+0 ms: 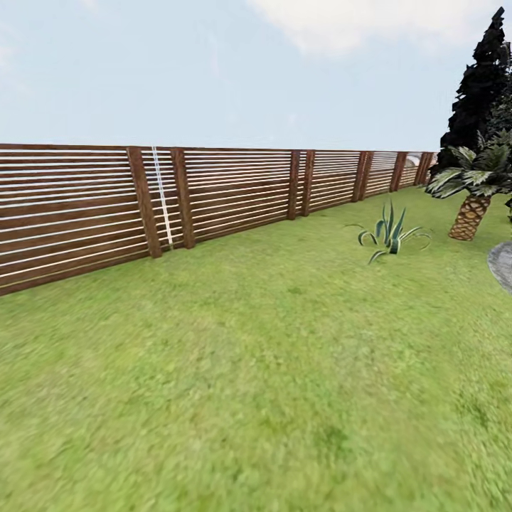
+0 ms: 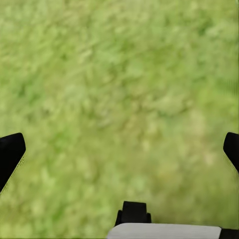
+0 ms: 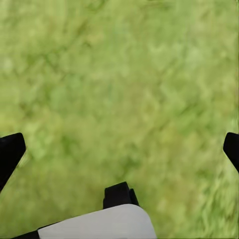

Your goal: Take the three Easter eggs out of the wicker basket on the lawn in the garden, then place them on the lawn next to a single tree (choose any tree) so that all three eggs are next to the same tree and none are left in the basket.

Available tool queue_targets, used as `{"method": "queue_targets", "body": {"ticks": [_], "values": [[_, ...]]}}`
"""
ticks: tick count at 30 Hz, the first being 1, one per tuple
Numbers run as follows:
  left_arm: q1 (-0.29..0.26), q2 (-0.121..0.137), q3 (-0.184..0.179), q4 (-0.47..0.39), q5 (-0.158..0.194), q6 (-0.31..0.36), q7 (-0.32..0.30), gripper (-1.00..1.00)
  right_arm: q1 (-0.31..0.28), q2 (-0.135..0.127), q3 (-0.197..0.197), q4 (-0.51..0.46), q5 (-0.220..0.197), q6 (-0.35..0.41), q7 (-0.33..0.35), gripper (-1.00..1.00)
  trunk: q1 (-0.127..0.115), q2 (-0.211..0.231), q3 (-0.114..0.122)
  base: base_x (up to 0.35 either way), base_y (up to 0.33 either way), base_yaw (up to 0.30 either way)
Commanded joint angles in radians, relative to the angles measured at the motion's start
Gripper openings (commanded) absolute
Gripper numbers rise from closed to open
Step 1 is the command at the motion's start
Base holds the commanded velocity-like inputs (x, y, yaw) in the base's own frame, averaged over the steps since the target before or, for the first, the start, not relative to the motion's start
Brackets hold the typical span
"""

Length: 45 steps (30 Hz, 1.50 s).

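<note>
Left claw (image 2: pixel 119 149) spread wide, fingers (image 2: pixel 10 152) at the frame's edges, nothing between, hanging over blurry lawn (image 2: pixel 119 74). Right claw (image 3: pixel 119 149) likewise agape and bare above grass. Farther out, from the head: lawn running to a slatted wooden fence (image 1: pixel 213 192), a spiky plant (image 1: pixel 389 235), a short palm (image 1: pixel 473 195), a dark cypress (image 1: pixel 480 85) behind.

No readable text, label, brand, number or sign anywhere. Fence (image 1: pixel 142 203), lawn (image 1: pixel 256 370), palm (image 1: pixel 473 192) carry no markings. Gripper parts in wrist views plain black and white, unmarked.
</note>
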Motion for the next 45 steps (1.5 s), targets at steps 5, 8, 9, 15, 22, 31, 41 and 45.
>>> {"method": "queue_targets", "body": {"ticks": [5,8,9,15,22,31,41,45], "values": [[0.000,-0.001,0.000,-0.001,-0.001,-0.002,0.002,1.00,0.000,0.001,0.001,0.000,-0.010,-0.003,0.000,1.00,0.001,0.000,-0.001,0.333,0.110,-0.008],[0.000,-0.001,0.000,-0.001,-0.001,-0.002,0.002,1.00,0.000,0.000,0.001,0.000,-0.010,-0.003,0.000,1.00,0.001,0.000,-0.001,0.332,0.130,-0.001],[0.000,-0.001,0.000,-0.001,-0.001,-0.002,0.002,1.00,0.000,0.001,0.001,0.000,-0.010,-0.003,0.000,1.00,0.001,0.000,-0.001,0.330,0.136,0.000],[0.000,-0.001,0.000,-0.001,-0.001,-0.002,0.002,1.00,0.000,0.001,0.001,0.000,-0.010,-0.003,0.000,1.00,0.001,0.000,-0.001,0.321,0.150,0.000],[0.000,-0.001,0.000,-0.001,-0.002,-0.002,0.002,1.00,0.000,0.000,0.002,0.000,-0.010,-0.003,0.000,1.00,0.001,0.000,-0.001,0.306,0.166,0.000],[0.000,0.000,-0.001,0.000,-0.005,-0.001,0.001,1.00,0.000,-0.006,0.004,0.006,-0.009,-0.006,0.000,1.00,0.001,0.000,-0.001,0.291,0.158,0.000],[0.000,0.000,0.000,0.001,-0.003,0.001,-0.001,1.00,0.000,-0.002,0.004,0.010,-0.009,-0.004,0.000,1.00,0.001,0.000,-0.001,0.160,0.042,0.000],[0.000,0.000,0.000,0.001,-0.002,0.001,-0.001,1.00,0.000,0.000,0.004,0.009,-0.009,-0.005,0.000,1.00,0.001,0.000,-0.001,0.269,0.081,0.000]]}}
